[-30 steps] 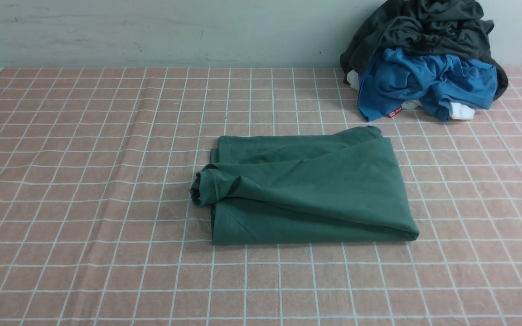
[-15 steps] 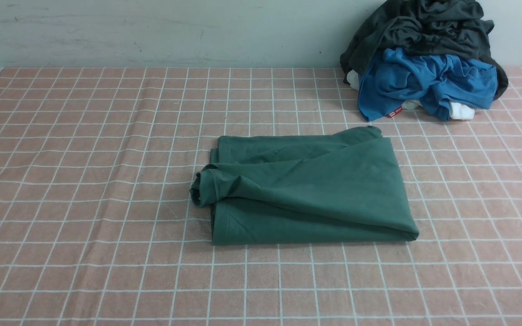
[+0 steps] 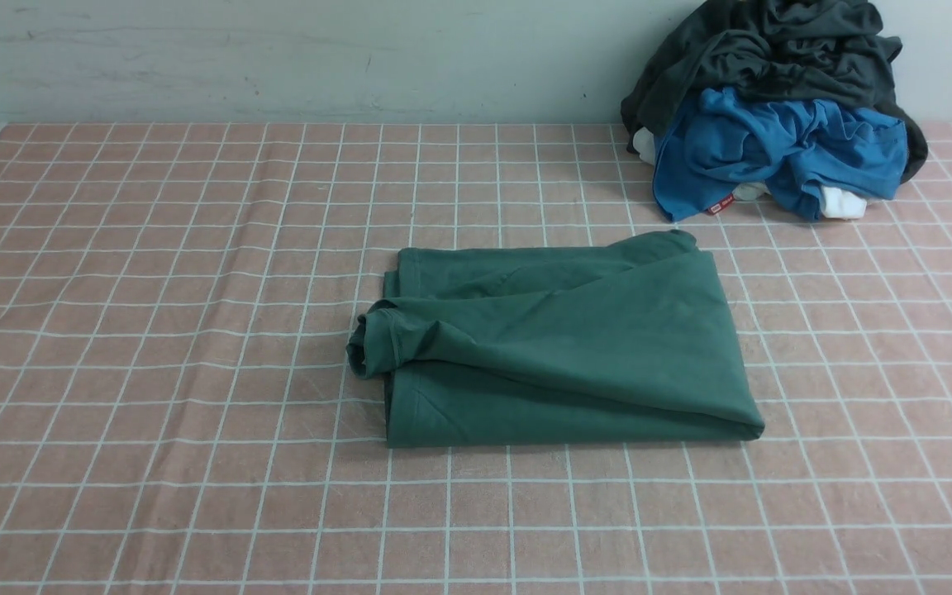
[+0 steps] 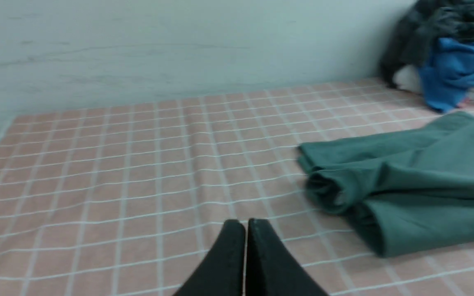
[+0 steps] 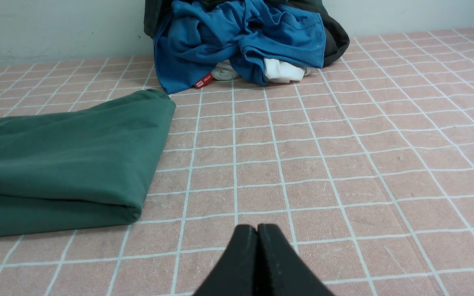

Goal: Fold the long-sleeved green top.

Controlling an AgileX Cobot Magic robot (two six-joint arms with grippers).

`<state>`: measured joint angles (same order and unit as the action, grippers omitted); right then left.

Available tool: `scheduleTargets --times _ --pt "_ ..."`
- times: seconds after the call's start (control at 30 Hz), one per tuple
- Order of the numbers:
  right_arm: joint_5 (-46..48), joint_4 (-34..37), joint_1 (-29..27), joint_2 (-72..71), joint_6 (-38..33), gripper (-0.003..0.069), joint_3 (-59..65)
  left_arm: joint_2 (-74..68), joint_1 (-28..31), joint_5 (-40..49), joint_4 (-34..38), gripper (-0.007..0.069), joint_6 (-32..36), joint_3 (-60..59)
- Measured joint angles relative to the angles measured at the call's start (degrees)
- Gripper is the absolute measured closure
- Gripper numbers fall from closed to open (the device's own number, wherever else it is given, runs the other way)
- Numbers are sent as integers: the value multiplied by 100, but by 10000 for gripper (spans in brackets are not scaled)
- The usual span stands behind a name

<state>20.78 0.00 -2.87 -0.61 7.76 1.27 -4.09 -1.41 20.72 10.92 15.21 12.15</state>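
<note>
The green long-sleeved top (image 3: 559,347) lies folded into a rough rectangle in the middle of the pink checked tablecloth (image 3: 154,289), with a rolled cuff sticking out at its left edge. The top also shows in the left wrist view (image 4: 418,176) and the right wrist view (image 5: 64,160). My left gripper (image 4: 245,224) is shut and empty, over the cloth well short of the top's left side. My right gripper (image 5: 257,228) is shut and empty, over bare cloth off the top's right side. Neither gripper shows clearly in the front view.
A heap of clothes stands at the back right against the wall: a dark grey-black garment (image 3: 773,49) on top, a bright blue garment (image 3: 773,149) under it, and some white fabric (image 3: 844,202). The pale wall (image 3: 278,58) runs along the table's far edge.
A small dark shape has appeared at the front view's left edge. The top and the heap have not moved.
</note>
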Motion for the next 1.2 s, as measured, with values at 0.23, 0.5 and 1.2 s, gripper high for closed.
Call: scheduleTargets --times 0.23,0.5,1.2 --pt "0 0 0 0 0 673 0 469 50 -369 -1158 627 -1111 -1311" --pt "0 0 0 0 0 673 0 469 126 -92 -1195 627 -1602 -1318" --pt "0 0 0 0 0 673 0 469 482 -120 -1195 627 -1521 -1318"
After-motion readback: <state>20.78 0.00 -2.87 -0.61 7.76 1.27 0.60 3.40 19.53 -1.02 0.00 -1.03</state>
